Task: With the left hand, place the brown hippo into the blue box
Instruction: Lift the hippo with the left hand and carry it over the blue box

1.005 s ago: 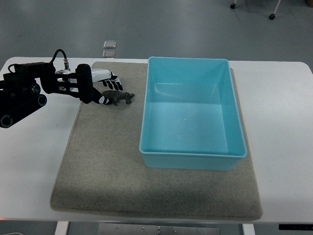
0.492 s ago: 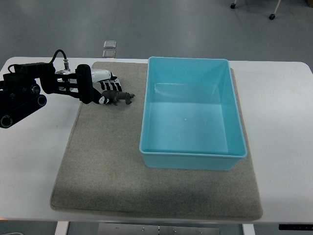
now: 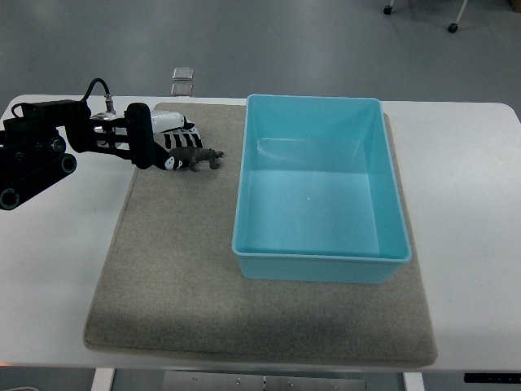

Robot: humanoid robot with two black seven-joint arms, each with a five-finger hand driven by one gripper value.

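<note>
In the top view, the only 1 we had, we saw the left hand (image 3: pixel 175 147) in the upper left of the frame, its dark arm coming in from the left edge over the white table (image 3: pixel 57 244). Its fingers (image 3: pixel 184 142) were curled around the brown hippo (image 3: pixel 198 158), which showed just right of the palm, head end pointing toward the blue box (image 3: pixel 321 189). We judged the hand closed on the toy, though we could not tell whether the hippo was lifted or touching the grey mat (image 3: pixel 175 269) beneath it. The right hand did not show anywhere.

The box sat in the centre of the frame, open and holding nothing, its left wall near the hippo but apart from it.

We judged the carry to the box as the step ahead, and the risks lay there. Only part of the small toy seemed held, with much of its body sticking out beyond the fingers, so a loose pinch could let it rotate or slip out onto the mat. If the hand travelled too low, the hippo or the fingers could strike the box's left wall and shove the box rightward. Releasing too early would drop the toy outside the rim.
</note>
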